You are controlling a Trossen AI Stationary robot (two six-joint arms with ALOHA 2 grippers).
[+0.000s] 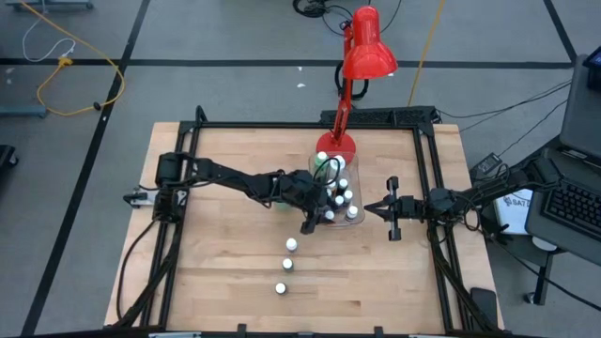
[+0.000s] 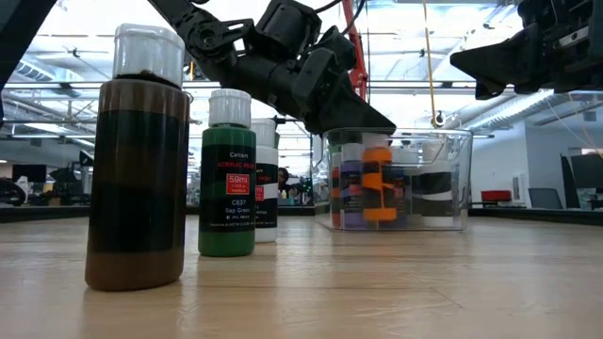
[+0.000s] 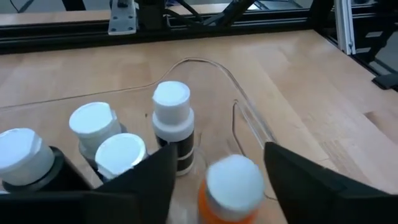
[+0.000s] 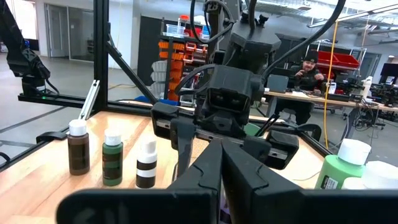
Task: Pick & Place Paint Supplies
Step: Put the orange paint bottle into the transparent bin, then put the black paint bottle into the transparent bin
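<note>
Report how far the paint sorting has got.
Done: several white-capped bottles stand inside the clear bin. In hand: the left gripper is open over the bin, its fingers either side of an orange bottle that stands among the others. The right gripper waits shut beside the bin. Left: three bottles on the table, brown, green and black-and-white.

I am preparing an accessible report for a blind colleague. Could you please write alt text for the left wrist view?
The left hand, its two dark fingers apart, hangs over an orange paint bottle with a white cap, inside the clear bin. Four more white-capped bottles stand beside it in the bin, one of them black and white. The wooden table lies beyond.
</note>
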